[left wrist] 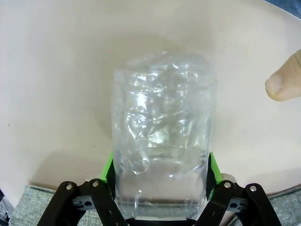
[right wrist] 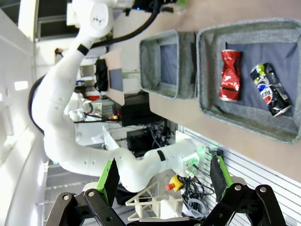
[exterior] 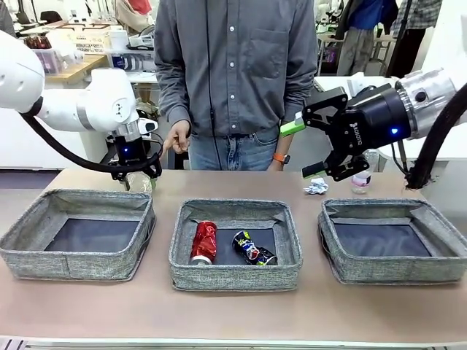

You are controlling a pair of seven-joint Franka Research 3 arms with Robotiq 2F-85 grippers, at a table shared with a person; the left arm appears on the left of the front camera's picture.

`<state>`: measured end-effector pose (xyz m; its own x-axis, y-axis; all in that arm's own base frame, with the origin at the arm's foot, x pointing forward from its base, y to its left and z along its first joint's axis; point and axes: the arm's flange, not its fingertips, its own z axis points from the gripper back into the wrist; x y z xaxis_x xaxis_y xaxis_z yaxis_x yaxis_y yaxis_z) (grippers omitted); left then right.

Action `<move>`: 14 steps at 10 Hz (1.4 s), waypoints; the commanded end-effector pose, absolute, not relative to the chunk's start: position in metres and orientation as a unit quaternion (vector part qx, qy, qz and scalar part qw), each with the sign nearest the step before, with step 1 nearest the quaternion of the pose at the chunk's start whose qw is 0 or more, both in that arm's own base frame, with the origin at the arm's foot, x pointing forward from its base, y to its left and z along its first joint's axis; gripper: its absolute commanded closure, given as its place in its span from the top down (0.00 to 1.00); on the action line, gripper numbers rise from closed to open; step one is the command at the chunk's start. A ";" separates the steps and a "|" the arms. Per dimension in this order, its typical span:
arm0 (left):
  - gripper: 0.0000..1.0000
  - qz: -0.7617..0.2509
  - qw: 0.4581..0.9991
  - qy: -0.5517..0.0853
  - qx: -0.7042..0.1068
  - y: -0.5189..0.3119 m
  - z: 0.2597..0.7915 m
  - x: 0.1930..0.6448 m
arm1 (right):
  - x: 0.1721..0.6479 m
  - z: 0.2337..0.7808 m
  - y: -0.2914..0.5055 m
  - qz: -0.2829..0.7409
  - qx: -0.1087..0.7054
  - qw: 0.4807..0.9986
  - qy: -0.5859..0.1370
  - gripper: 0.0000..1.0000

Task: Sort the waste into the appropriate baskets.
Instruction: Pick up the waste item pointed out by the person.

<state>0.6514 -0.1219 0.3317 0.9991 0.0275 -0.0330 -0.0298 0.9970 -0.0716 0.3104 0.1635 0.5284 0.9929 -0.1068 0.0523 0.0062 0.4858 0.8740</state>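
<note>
1 clear cup (left wrist: 162, 117) prob. pinched by L jaws | R jaws spread | red can (exterior: 203, 242), blue can (exterior: 254, 248) in mid basket (exterior: 235, 277)

White rounded arm links (exterior: 102, 102), black cables (exterior: 58, 149), green-padded black fingers (exterior: 292, 127), blue wrist lights (exterior: 394, 133), silver flange (exterior: 427, 91)

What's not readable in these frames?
Front view: clear plastic cup mostly hidden behind the left gripper; water bottle partly hidden behind the right gripper.
Left wrist view: cup's near end cut off by the bottom edge; whether the pads press it is unclear.
Front view: print on the dark can too small.
</note>
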 end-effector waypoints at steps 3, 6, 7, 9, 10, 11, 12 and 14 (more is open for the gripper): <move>0.43 0.008 0.999 0.023 -0.038 -0.119 0.334 0.648 | 0.312 0.533 0.163 -0.037 0.501 0.864 -0.044 1.00; 0.43 0.020 0.999 0.021 -0.034 -0.114 0.345 0.644 | 0.312 0.533 0.163 -0.037 0.501 0.864 -0.044 1.00; 0.43 0.026 0.999 0.016 -0.035 -0.110 0.351 0.643 | 0.312 0.533 0.163 -0.037 0.501 0.864 -0.044 1.00; 0.43 0.052 0.998 0.005 -0.038 -0.098 0.373 0.640 | 0.312 0.533 0.163 -0.037 0.501 0.864 -0.044 1.00; 0.43 0.069 0.997 -0.008 -0.039 -0.091 0.394 0.636 | 0.312 0.533 0.163 -0.037 0.501 0.864 -0.044 1.00; 0.43 0.081 0.995 -0.033 -0.047 -0.087 0.427 0.625 | 0.312 0.533 0.163 -0.037 0.501 0.864 -0.044 1.00; 0.43 0.098 0.993 -0.020 -0.058 -0.087 0.471 0.603 | 0.312 0.533 0.163 -0.037 0.501 0.864 -0.044 1.00; 0.43 0.097 0.989 0.008 -0.115 -0.100 0.541 0.528 | 0.312 0.533 0.163 -0.037 0.501 0.864 -0.044 1.00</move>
<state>0.5757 -0.0946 0.5238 0.9839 0.1782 0.0123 -0.1736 0.9702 -0.1692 0.3105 0.1636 0.5291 0.9928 -0.1068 0.0536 0.0050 0.4857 0.8741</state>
